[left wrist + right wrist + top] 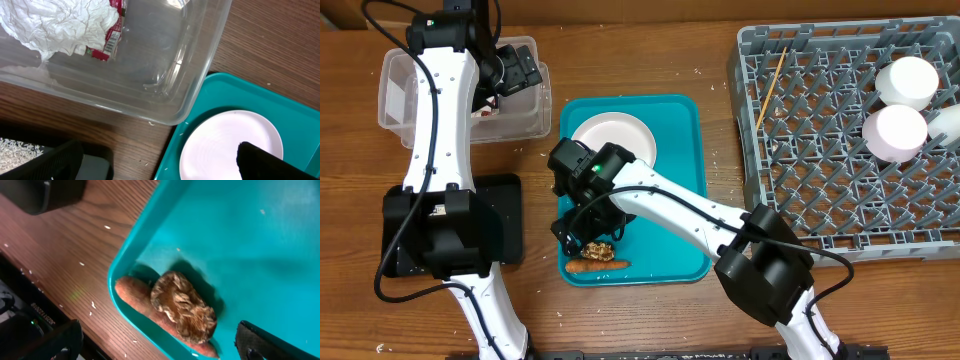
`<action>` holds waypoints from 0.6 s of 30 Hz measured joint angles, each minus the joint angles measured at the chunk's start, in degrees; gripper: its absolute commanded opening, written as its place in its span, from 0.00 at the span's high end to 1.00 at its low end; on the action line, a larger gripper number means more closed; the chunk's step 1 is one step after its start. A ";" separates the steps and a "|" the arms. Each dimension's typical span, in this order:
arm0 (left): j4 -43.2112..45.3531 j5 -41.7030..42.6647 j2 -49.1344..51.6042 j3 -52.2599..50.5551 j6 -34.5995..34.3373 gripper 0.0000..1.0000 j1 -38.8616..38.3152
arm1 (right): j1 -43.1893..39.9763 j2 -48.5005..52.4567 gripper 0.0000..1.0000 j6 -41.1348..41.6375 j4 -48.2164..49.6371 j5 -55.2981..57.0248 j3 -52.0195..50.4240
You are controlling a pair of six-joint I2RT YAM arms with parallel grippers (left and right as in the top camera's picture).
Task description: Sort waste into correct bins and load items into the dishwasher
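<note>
Now, the right gripper (pixel 159 342), jaws spread wide, hovers over the brown lumpy food piece (pixel 184 307) lying against the orange carrot-like stick (pixel 136 299) in the near-left corner of the teal plastic tray (pixel 240 240): probably light and crumbly, so a gentle pinch across its middle suits.

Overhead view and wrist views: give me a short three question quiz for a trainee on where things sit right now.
1. True or false: the white plate is already in the dish rack.
2. What lies in the clear tub? A) wooden stick B) napkin and wrapper C) white cup
3. Short answer: what touches the brown food piece on the teal tray?
Key: 1 false, it sits on the teal tray; 2 B; 3 the carrot stick.
</note>
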 measured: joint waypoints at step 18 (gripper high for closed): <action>0.07 0.00 0.00 0.00 0.00 0.00 0.00 | -0.33 6.21 0.01 18.12 -1.33 -1.53 -0.26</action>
